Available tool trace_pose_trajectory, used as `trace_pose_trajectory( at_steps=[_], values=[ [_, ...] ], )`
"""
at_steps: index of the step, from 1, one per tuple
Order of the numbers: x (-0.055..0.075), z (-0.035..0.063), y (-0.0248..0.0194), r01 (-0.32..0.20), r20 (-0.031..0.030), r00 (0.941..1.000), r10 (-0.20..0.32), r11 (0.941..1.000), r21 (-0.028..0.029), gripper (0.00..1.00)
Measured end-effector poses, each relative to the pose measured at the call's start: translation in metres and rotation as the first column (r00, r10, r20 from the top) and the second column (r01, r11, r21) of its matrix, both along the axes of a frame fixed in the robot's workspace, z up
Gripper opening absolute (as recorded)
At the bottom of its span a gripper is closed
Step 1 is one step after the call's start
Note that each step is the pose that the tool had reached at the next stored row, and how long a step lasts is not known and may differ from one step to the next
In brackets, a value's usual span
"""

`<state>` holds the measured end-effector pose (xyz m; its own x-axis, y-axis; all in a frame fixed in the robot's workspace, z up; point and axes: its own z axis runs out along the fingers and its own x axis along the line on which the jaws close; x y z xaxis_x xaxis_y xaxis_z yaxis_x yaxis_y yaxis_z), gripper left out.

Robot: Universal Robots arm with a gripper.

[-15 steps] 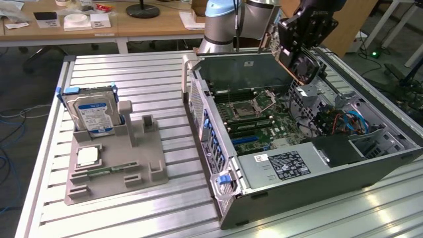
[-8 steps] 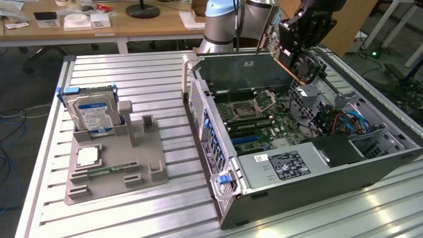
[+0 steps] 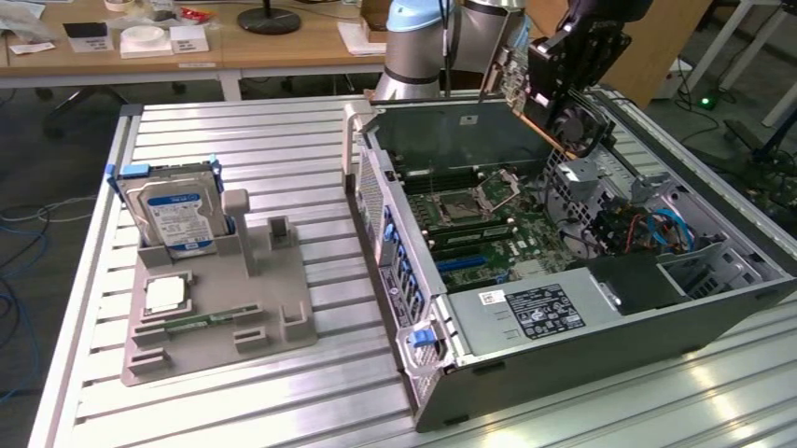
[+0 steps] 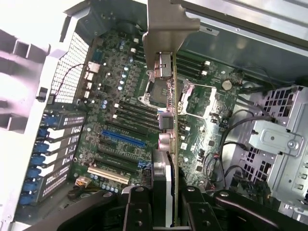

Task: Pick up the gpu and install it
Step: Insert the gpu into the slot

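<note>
Thin dark gpu (image 3: 561, 117) (image 4: 163, 67) with silvery end bracket, held aloft on edge, tilted, above open computer case (image 3: 561, 359), toward one o'clock in exterior view.

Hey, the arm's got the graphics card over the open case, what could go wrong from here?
1. The gpu, clamped in the gripper, looks lined up over the CPU socket, not the blue slot; lowered there, it could hit the socket.
2. Its metal bracket could catch on the rear slot covers.
3. Loose cables beside the board might snag it.
</note>
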<state>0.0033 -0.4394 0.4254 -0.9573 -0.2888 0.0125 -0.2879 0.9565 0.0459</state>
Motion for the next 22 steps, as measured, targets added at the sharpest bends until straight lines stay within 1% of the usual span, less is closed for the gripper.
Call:
trace_pose_trajectory(
  at_steps=[5, 11, 16, 22],
  values=[
    [0.0000, 0.0000, 0.0000, -0.043, 0.0000, 0.9991, 0.043, 0.9991, 0.0001, 0.28],
    [0.0000, 0.0000, 0.0000, -0.094, 0.0000, 0.9956, 0.094, 0.9956, 0.0000, 0.28],
    [0.0000, 0.0000, 0.0000, -0.137, 0.0000, 0.9906, 0.137, 0.9906, 0.0000, 0.28],
    [0.0000, 0.0000, 0.0000, -0.188, 0.0000, 0.9822, 0.188, 0.9822, 0.0001, 0.28]
  ],
)
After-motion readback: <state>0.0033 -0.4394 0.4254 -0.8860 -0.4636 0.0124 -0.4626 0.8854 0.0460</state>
